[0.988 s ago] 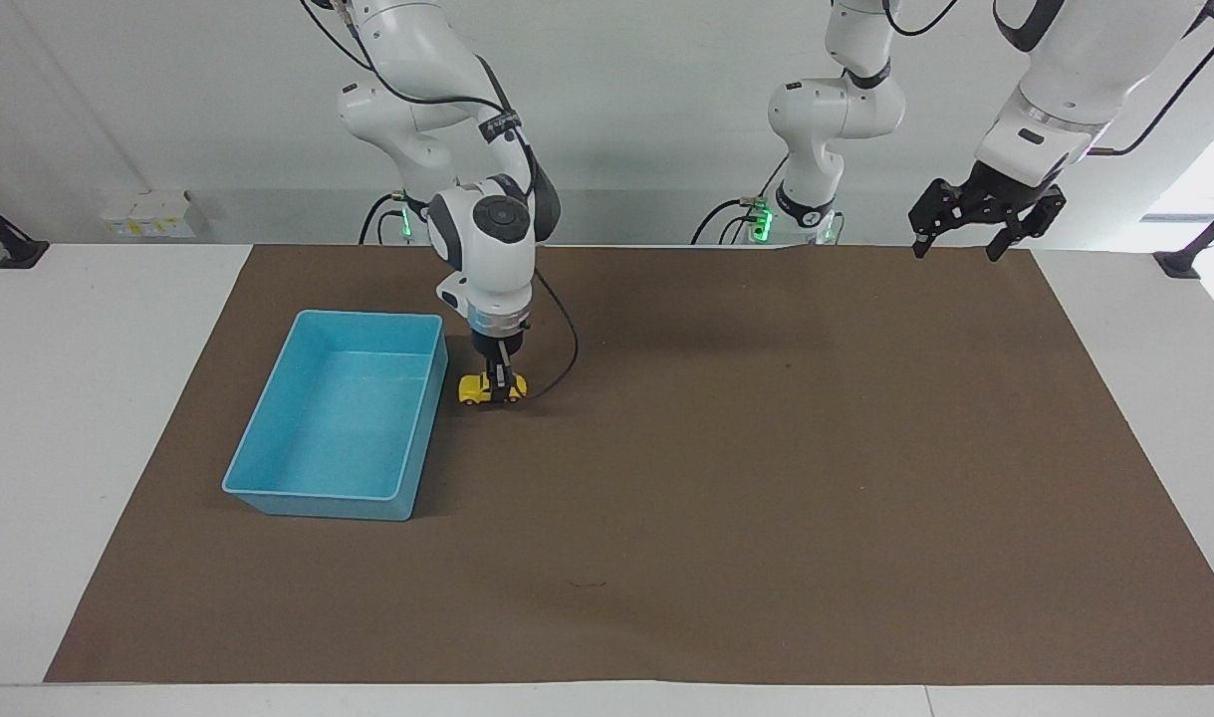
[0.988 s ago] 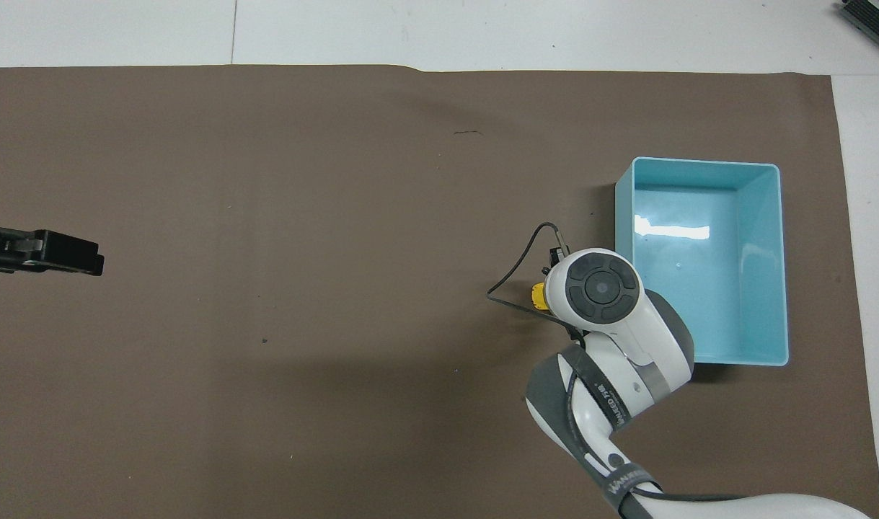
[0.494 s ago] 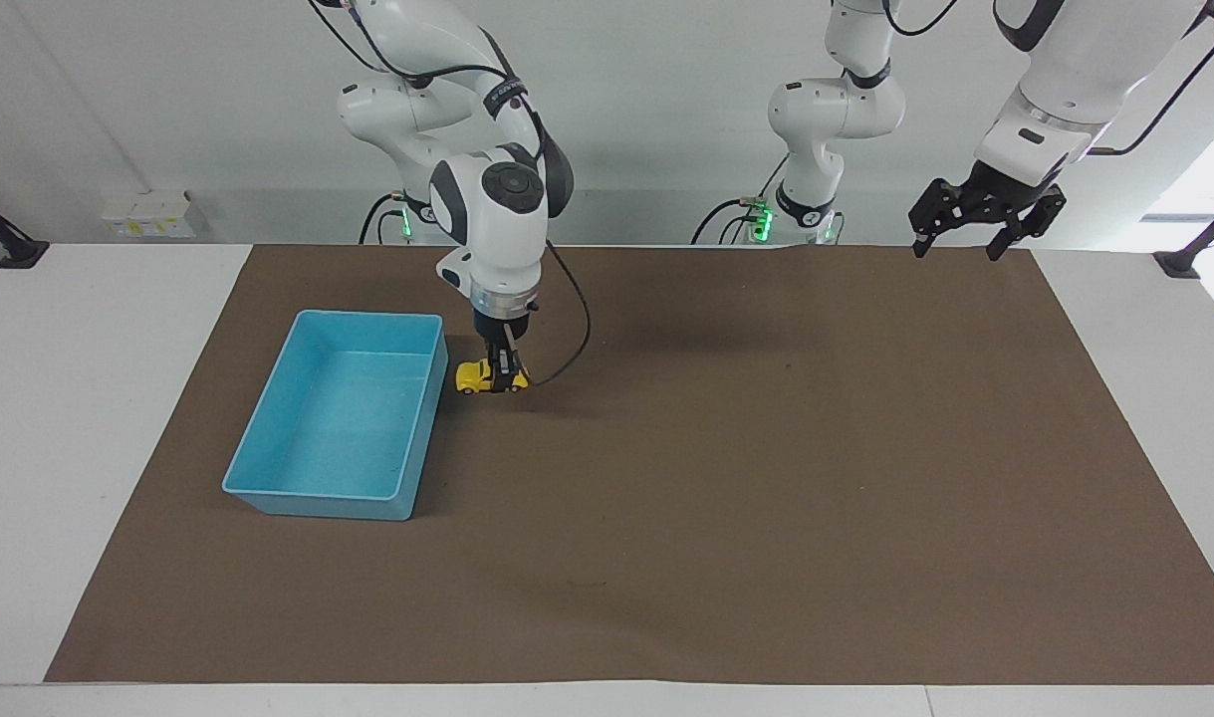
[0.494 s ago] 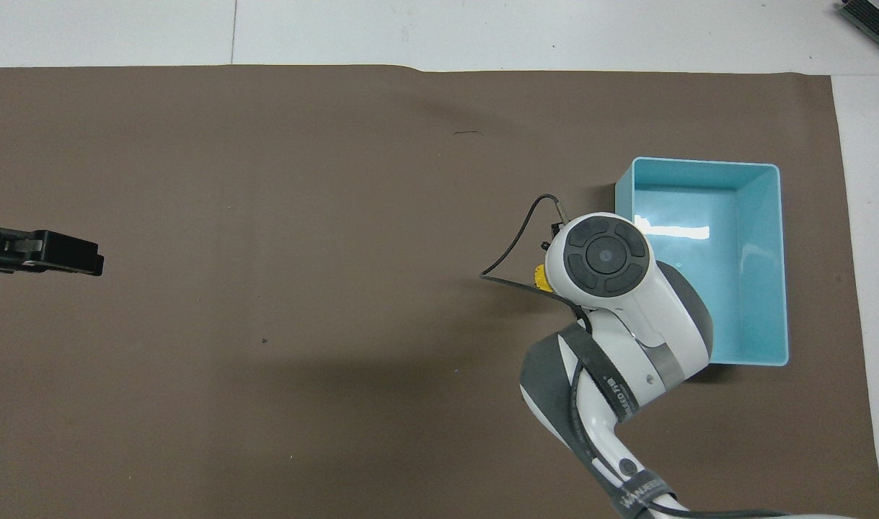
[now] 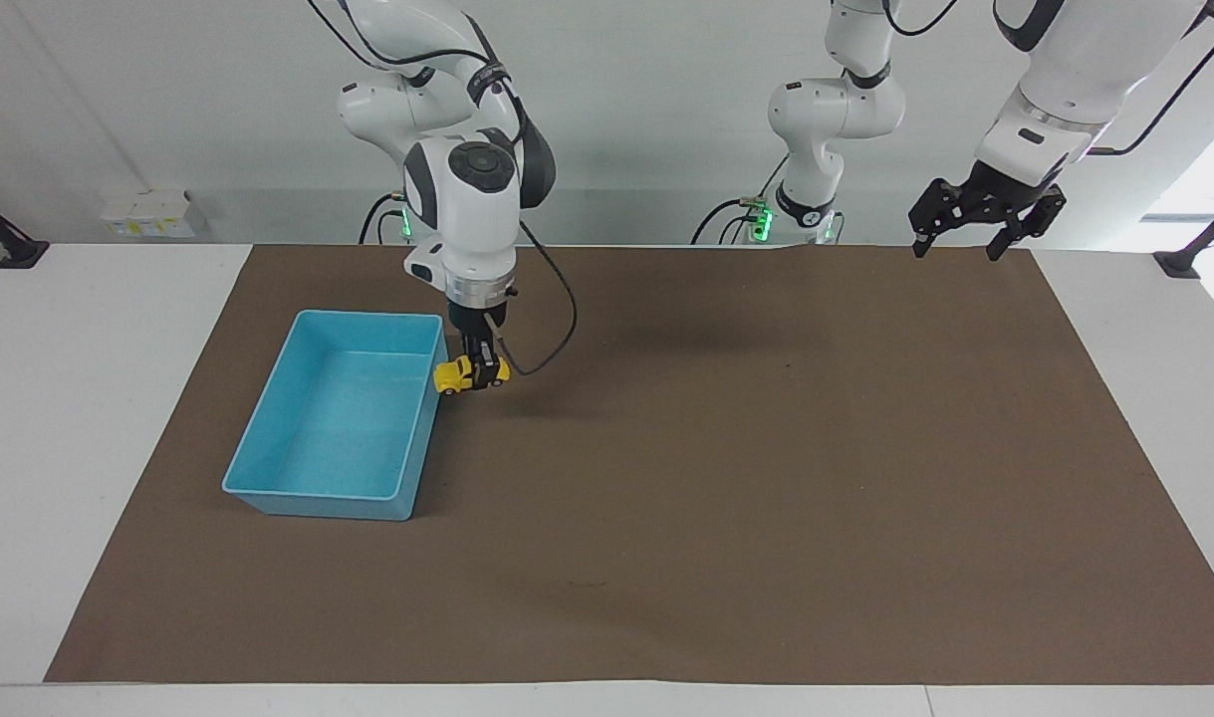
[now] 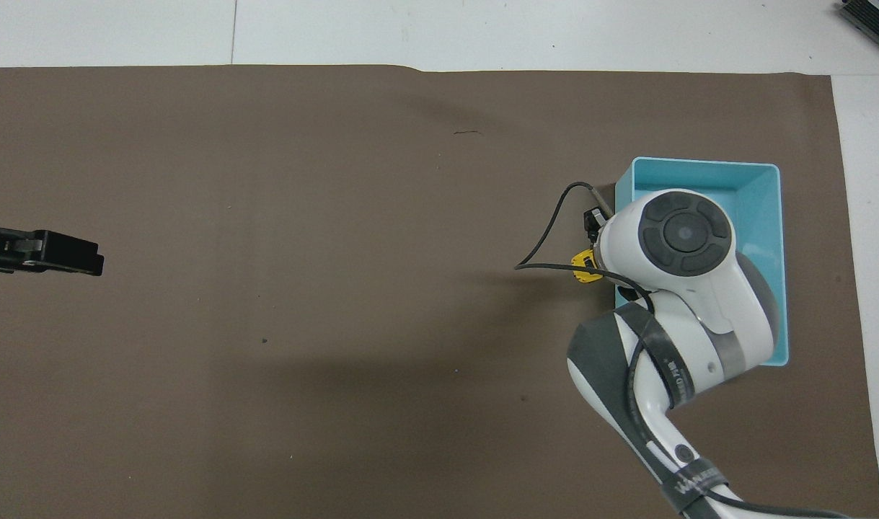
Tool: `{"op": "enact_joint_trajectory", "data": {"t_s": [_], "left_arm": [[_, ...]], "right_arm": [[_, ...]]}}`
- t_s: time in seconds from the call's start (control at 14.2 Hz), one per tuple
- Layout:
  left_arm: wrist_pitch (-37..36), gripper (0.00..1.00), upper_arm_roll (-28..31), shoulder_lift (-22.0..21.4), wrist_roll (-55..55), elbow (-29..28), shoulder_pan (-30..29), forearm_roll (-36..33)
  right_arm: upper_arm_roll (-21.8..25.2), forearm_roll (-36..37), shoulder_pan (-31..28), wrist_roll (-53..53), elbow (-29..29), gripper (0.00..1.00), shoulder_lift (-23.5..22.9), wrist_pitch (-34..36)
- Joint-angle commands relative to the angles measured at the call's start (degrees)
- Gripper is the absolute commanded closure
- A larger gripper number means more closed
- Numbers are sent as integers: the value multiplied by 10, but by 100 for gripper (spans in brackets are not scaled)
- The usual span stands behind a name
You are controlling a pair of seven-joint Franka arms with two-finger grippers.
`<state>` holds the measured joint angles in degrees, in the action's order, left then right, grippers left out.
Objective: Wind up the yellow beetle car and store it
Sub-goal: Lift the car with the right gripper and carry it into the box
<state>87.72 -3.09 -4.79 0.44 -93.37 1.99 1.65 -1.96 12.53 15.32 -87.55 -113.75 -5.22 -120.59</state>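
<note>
Yellow beetle car (image 5: 459,374), clamped in the right gripper (image 5: 484,376), hung just beside the blue bin (image 5: 268,438) rim and could snag there; the left gripper (image 5: 973,242) waited, spread wide.

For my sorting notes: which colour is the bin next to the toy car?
The bin is light blue; the facing view shows it best.
</note>
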Motion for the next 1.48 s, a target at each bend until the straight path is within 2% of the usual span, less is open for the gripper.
{"op": "enact_joint_trajectory", "data": {"t_s": [0.0, 0.35, 0.56, 1.06, 1.27, 1.41], "left_arm": [[-8, 0, 1, -9, 1, -4, -1, 2], [-8, 0, 1, -9, 1, -4, -1, 2], [-8, 0, 1, -9, 1, -4, -1, 2], [-8, 0, 1, -9, 1, -4, -1, 2], [-8, 0, 2, -9, 1, -4, -1, 2], [-8, 0, 1, -9, 1, -4, -1, 2]], "right_arm": [[-1, -22, -32, 95, 0, 100, 7, 8], [-1, -69, -106, 275, -2, 100, 1, 2], [-1, -73, -144, 410, -6, 100, 1, -3], [-1, -92, -171, 629, -19, 100, 15, 35], [-1, -130, -212, 834, -45, 100, 26, 15], [-1, -146, -224, 889, -70, 100, 36, -16]]}}
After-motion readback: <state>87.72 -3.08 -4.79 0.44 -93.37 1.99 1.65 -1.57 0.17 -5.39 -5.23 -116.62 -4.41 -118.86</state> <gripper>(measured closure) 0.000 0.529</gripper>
